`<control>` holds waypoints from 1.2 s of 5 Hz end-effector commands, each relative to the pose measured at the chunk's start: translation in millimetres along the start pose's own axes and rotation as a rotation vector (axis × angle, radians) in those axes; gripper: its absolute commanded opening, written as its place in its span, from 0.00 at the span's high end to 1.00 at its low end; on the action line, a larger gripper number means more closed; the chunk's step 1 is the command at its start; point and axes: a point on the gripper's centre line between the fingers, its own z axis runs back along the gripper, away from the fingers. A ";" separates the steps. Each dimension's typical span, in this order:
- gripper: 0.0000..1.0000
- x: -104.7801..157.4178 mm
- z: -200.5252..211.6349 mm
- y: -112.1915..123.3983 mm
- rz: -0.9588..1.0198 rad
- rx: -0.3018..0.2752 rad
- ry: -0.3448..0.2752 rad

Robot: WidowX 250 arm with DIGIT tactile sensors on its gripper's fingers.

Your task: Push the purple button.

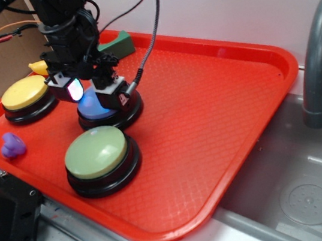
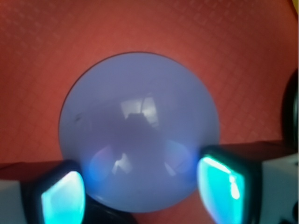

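red plastic tray (image 1: 221,117) holds three big round buttons on black bases, and the purple button (image 1: 95,106) sits in the middle of the row, between the yellow button (image 1: 23,92) toward the back left and the green button (image 1: 96,152) toward the front. the gripper (image 1: 97,90) hangs right over the purple button, so the lining-up part of the task looks done. what seems left is the press itself: from the side view i cannot tell whether the fingers (image 1: 72,88) already rest on the dome or sit just above it, and nothing shows the button pushed down.

the wrist view fills with the purple button (image 2: 138,133), its dome centred between the two glowing fingertips (image 2: 63,200), one at each lower corner. the gripper (image 2: 140,191) is spread wide, about as wide as the dome, and holds nothing. with the jaws that far apart, a straight drop would likely bring the fingers down on the dome's sloping shoulders or past its edges.

a small purple toy (image 1: 12,146) lies on the tray near the left rim, well apart from the buttons, and it is not the target.
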 end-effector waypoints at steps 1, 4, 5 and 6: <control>0.00 8.0 30.3 -0.1 -0.021 0.003 -0.054; 0.00 9.4 69.0 14.1 -0.012 0.030 -0.071; 0.00 9.5 69.2 14.5 -0.029 0.047 -0.062; 0.00 6.5 85.2 15.9 -0.045 0.066 -0.122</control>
